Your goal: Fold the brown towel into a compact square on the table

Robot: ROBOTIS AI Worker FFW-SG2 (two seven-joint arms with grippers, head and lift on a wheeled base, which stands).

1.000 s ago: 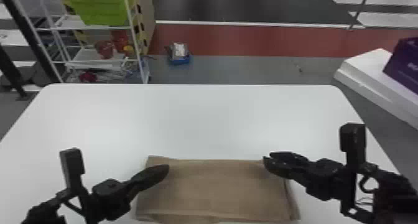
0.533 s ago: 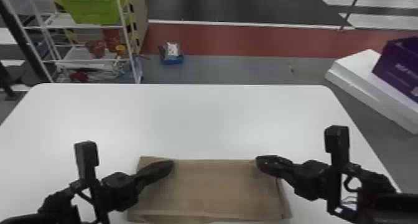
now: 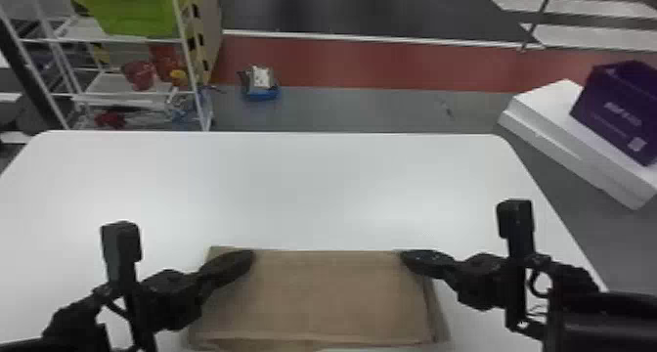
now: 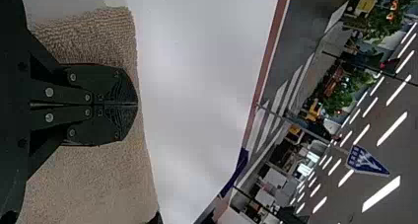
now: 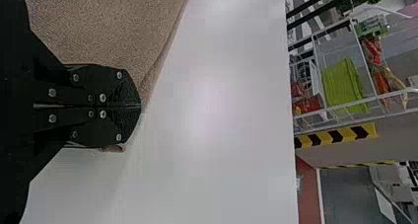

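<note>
Squaring the folded towel (image 3: 317, 297) was judged to be the step in hand. The towel was found laid as a flat rectangle, wider than deep, towards the robot's side of the worktop (image 3: 342, 180) and well apart from its far edge. The left gripper (image 3: 248, 258) was noted over the cloth's far edge, just in from its far left corner; the right gripper (image 3: 406, 257) was noted at the far right corner. On both, the fingers were seen brought together, no gap being left at the tips; whether any cloth was pinched could not be told. Layers were seen out of line along the towel's right side and near edge. For good work, light and even pressure was considered to be required from both sides, so that the upper layer would not be dragged askew. The overhanging layers were best aligned before a further fold, which was judged to be needed for a compact square.
</note>
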